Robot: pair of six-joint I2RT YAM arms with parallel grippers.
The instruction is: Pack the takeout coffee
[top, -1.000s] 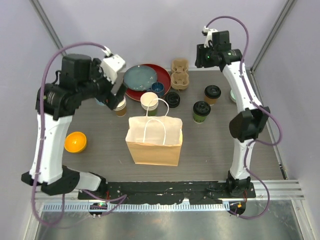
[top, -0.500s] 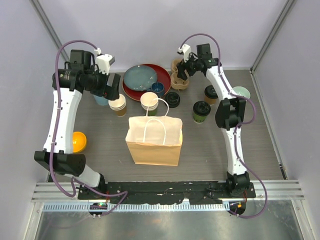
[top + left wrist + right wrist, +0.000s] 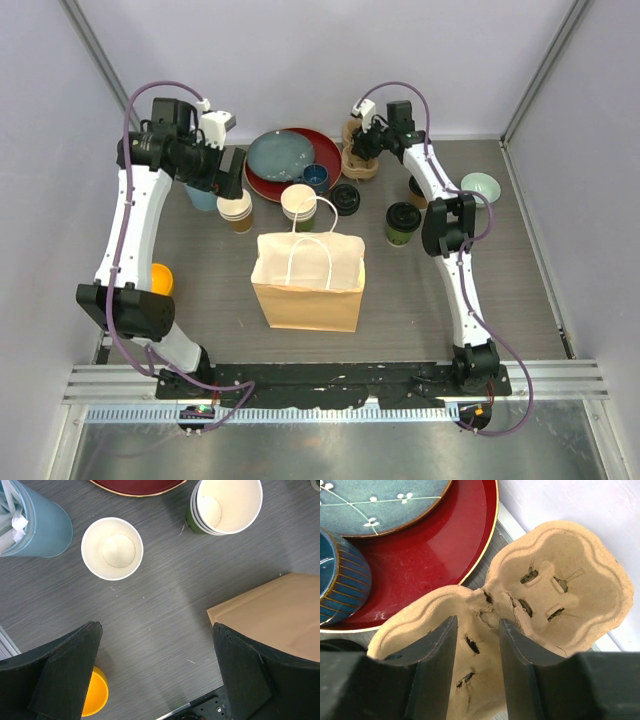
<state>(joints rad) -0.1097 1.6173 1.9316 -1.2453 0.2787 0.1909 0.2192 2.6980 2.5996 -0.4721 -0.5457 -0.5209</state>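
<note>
The takeout coffee is two lidded cups. The green cup stands right of the paper bag. The brown one is mostly hidden behind my right arm. A spare black lid lies near them. My right gripper hangs over the cardboard cup carrier. Its fingers are half apart and straddle the carrier's middle ridge, with a gap showing. My left gripper is wide open and empty, above bare table near an open brown paper cup.
A green stack of nested cups stands behind the bag. A light-blue stirrer cup, a red plate under a blue-grey plate, a small blue cup, an orange bowl and a mint bowl surround them.
My right arm swung left from the back right corner onto the cup carrier, and its jaws widened then narrowed. My left arm drew back and came down, still open.
</note>
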